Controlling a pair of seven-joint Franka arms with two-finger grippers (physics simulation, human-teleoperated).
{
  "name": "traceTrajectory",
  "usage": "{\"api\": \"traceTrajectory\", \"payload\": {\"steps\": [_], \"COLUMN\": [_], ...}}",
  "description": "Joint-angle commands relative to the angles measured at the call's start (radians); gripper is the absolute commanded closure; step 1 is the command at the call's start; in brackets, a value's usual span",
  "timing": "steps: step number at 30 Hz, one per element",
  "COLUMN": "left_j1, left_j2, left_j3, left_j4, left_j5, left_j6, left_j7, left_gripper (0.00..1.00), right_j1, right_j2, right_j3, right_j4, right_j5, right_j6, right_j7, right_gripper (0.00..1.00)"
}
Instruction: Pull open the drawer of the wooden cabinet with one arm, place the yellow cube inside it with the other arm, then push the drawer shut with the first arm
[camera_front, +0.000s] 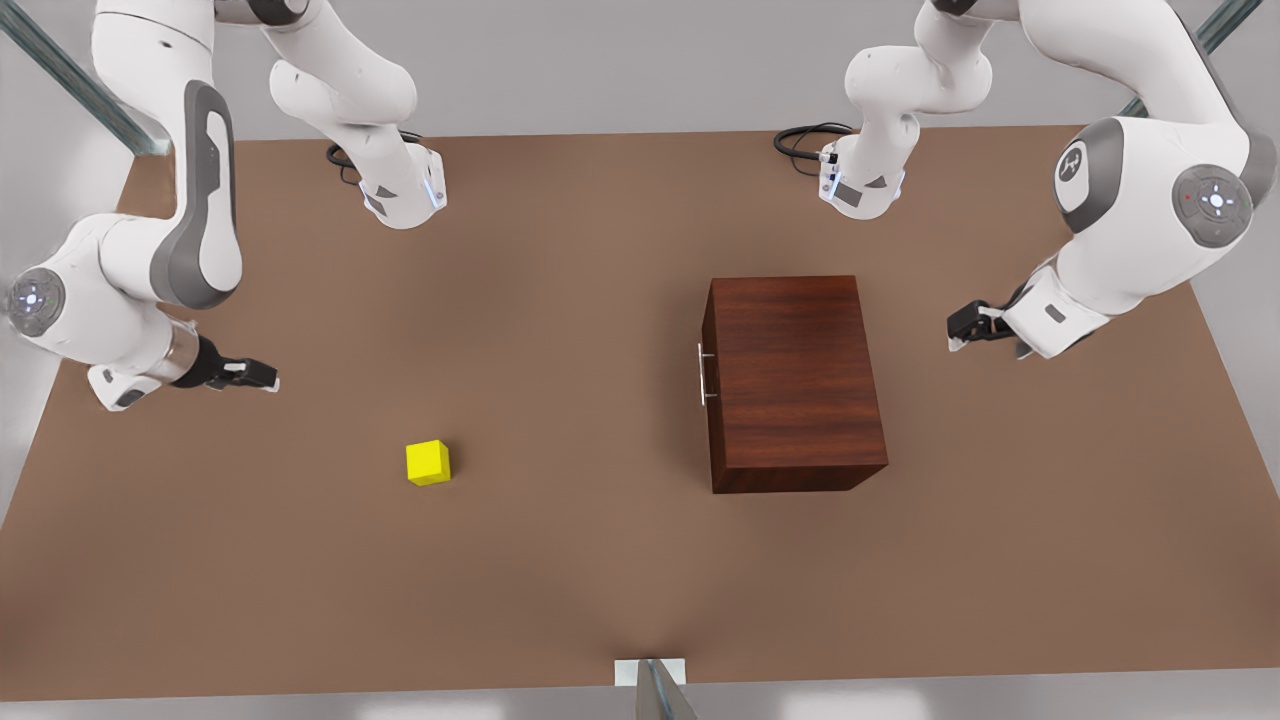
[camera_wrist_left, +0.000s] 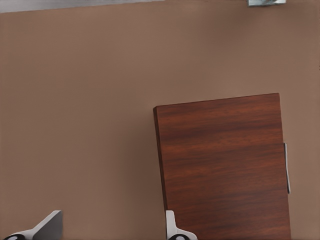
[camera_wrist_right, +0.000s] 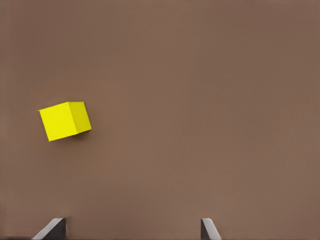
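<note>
The drawer, a dark reddish-brown wooden front (camera_front: 708, 375) with a thin silver bar handle (camera_front: 704, 373), sits flush in the dark reddish-brown wooden cabinet (camera_front: 795, 380), so it is fully shut and nothing of the task is done yet. The cabinet stands on the brown surface (camera_front: 560, 560), towards the front view's right, with its handle face turned to the front view's left.

My left claw (camera_front: 966, 330) hangs beside the cabinet on the far side from the handle, near it but not touching. In its own wrist view the two fingers (camera_wrist_left: 172, 227) stand wide apart over the cabinet's edge, empty. That makes this the pulling arm, I judge. To do it well I want to carry the claw over the top, drop it in front of the handle, line the fingers either side of the bar and close squarely on its middle, then pull straight out along the drawer's travel, so the cabinet does not skid or twist.

The small bright yellow cube (camera_front: 428, 463) rests well apart, towards the front view's left. My right claw (camera_front: 262, 377) waits above and to the side of it, fingers (camera_wrist_right: 209, 229) spread apart, holding nothing. I leave it waiting until the drawer is out.
</note>
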Motion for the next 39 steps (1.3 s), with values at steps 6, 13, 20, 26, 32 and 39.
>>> {"api": "traceTrajectory", "payload": {"steps": [6, 13, 20, 26, 32, 39], "left_j1": [-0.259, -0.591, -0.697, -0.701, -0.724, -0.738], "left_j2": [0.044, 0.223, 0.389, 0.483, 0.504, 0.504], "left_j3": [-0.011, -0.011, -0.011, -0.009, -0.008, -0.005], "left_j4": [0.04, 0.124, 0.126, 0.124, 0.064, 0.023], "left_j5": [0.032, 0.097, 0.155, 0.368, 0.456, 0.511], "left_j6": [-0.032, 0.058, 0.29, 0.339, 0.327, 0.282], "left_j7": [-0.346, -0.962, -1.028, -0.954, -0.934, -0.966], "left_gripper": [0.0, 0.0, 0.0, 0.0, 0.0, 0.0], "right_j1": [0.069, 0.023, 0.048, 0.1, 0.174, 0.249], "right_j2": [0.011, 0.021, 0.047, 0.111, 0.182, 0.252], "right_j3": [-0.001, -0.013, -0.004, -0.004, -0.007, -0.041], "right_j4": [0.004, 0.016, -0.007, -0.063, -0.099, -0.077], "right_j5": [-0.016, 0.106, 0.101, 0.06, 0.101, 0.098], "right_j6": [0.024, -0.035, 0.194, 0.363, 0.475, 0.487], "right_j7": [-0.012, 0.635, 1.195, 1.389, 1.524, 1.625], "right_gripper": [0.0, 0.0, 0.0, 0.0, 0.0, 0.0]}}
